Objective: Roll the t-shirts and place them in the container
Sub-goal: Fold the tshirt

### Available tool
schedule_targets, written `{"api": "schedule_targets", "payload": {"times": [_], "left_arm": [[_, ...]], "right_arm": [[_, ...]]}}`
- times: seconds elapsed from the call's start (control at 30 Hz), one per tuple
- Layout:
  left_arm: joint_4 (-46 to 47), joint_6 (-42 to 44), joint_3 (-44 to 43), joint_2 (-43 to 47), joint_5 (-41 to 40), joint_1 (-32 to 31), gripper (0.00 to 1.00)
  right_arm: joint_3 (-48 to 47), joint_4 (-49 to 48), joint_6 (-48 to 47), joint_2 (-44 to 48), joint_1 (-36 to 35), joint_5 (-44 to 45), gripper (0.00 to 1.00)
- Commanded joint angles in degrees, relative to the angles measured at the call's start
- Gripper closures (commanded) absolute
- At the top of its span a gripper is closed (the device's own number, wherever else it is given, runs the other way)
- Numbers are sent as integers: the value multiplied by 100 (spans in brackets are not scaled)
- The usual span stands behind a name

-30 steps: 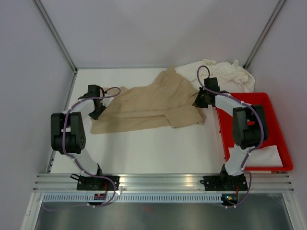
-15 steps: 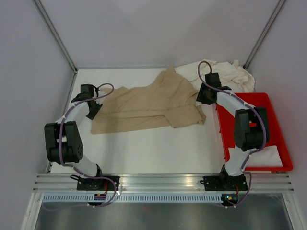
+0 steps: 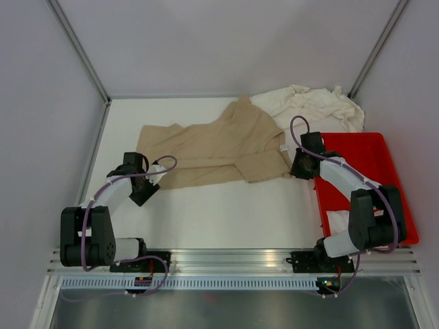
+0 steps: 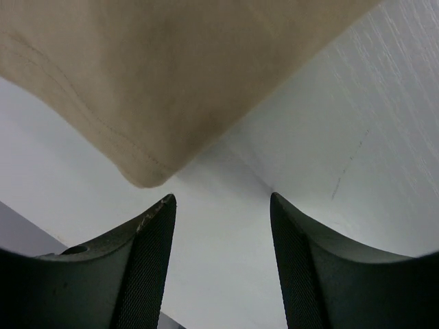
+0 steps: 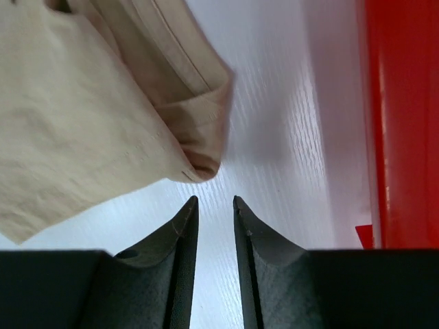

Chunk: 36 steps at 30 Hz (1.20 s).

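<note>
A tan t-shirt (image 3: 219,147) lies spread and creased across the middle of the table, with a small white label near its right edge. Cream-white t-shirts (image 3: 315,106) lie bunched at the back right. My left gripper (image 3: 147,188) is low at the tan shirt's near-left corner. In the left wrist view it (image 4: 221,202) is open and empty, with that corner (image 4: 144,89) just ahead. My right gripper (image 3: 296,168) is at the shirt's near-right corner. In the right wrist view it (image 5: 214,202) is narrowly open and empty, just short of the folded hem (image 5: 199,154).
A red plastic tray (image 3: 384,147) stands at the right, its wall (image 5: 401,123) close beside my right gripper. A white cloth (image 3: 337,221) shows in its near end, partly hidden by the right arm. Walls enclose the table on three sides.
Both arms have drawn back toward the near edge, off the tan shirt. The shirt's left part still lies where it was. Both grippers are clear of the cloth.
</note>
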State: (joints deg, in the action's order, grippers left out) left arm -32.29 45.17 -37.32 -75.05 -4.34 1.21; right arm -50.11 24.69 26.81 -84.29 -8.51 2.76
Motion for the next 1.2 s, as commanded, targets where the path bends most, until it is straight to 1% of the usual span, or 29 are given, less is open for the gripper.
{"api": "schedule_targets", "payload": {"times": [0.0, 0.17, 0.23, 0.3, 0.37, 0.4, 0.43, 0.47, 0.5, 0.53, 0.57, 0.63, 0.67, 0.77, 0.87, 1.03, 1.17], "left_arm": [[889, 317, 93, -229, 56, -16, 37], [1541, 379, 286, -844, -269, -33, 39], [1691, 379, 331, -915, -304, -25, 41], [1761, 388, 366, -959, -296, -33, 45], [1840, 388, 375, -959, -269, -34, 49], [1867, 379, 366, -959, -269, -33, 57], [1876, 370, 366, -959, -269, -33, 60], [1885, 353, 348, -959, -269, -25, 70], [1885, 344, 340, -951, -269, -25, 77], [1885, 352, 339, -942, -287, -33, 85], [1885, 335, 339, -933, -296, -25, 97], [1893, 335, 339, -889, -322, -25, 98], [1893, 370, 357, -863, -383, -33, 98], [1911, 518, 357, -687, -594, 2, 98], [1859, 826, 331, -336, -682, 142, 98], [1349, 1082, 260, 86, -542, 257, 98], [1041, 1345, 480, 323, -542, 274, 98]], "right_arm": [[220, -227, 114, 54, -19, -214, 66], [256, -570, 97, -280, -19, -250, 63], [300, -649, 62, -325, -19, -250, 62], [352, -781, 61, -333, -19, -399, 61], [396, -947, 27, -386, -19, -347, 60], [388, -974, 18, -499, -19, -312, 59], [362, -1001, 9, -570, -19, -312, 59], [353, -1071, -17, -640, -19, -399, 59], [361, -1141, -9, -754, -10, -487, 59], [405, -1211, 0, -799, -19, -574, 62], [431, -1316, 61, -834, -19, -593, 73], [580, -1422, 131, -878, 7, -575, 88], [642, -1501, 175, -852, 68, -601, 100], [923, -1563, 360, -642, 323, -733, 100], [1178, -1415, 466, -99, 605, -769, 99], [1380, -818, 492, 605, 640, -759, 99], [1583, -325, 475, 974, 623, -716, 100]]}}
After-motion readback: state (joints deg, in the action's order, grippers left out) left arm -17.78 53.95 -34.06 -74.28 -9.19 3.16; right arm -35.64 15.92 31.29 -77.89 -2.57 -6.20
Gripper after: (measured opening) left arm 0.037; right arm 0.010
